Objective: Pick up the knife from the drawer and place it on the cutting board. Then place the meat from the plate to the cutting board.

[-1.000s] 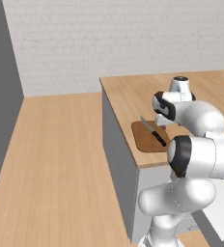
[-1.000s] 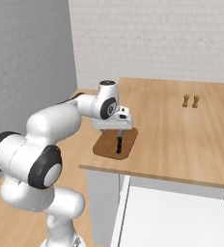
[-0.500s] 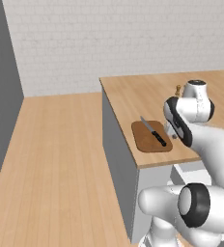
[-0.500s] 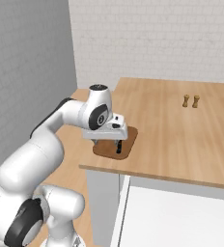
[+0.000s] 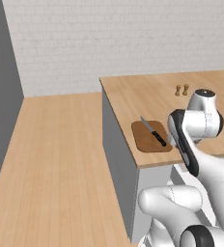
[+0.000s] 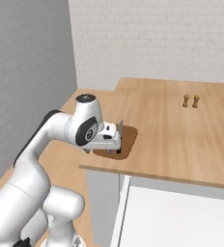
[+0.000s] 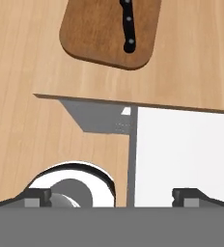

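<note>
The knife [image 5: 153,132] lies flat on the cutting board [image 5: 151,136], black handle toward the counter's front edge and grey blade pointing away across the board; in the hand view the handle [image 7: 128,26] sits near the board's right side, fully within the board's outline [image 7: 94,34]. We note the change over the last second: the gripper [image 7: 111,197], which a second ago hung directly over the board, has drawn back toward the robot and now looks down past the counter edge, with the board at the far side of its view. Its jaws stand spread wide and hold nothing; the two fingertips [image 7: 36,196] are well apart with only floor, the robot's own white base and the open drawer between them. We judge from this that the knife step is complete and the release was clean. Below the tan countertop [image 6: 181,130], the white drawer [image 6: 176,217] stands pulled out. The meat and the plate are not identifiable in these pictures, so we judge that the arm must next travel elsewhere along the counter to find them. Two small brown shakers [image 6: 190,101] stand well apart from the board.
</note>
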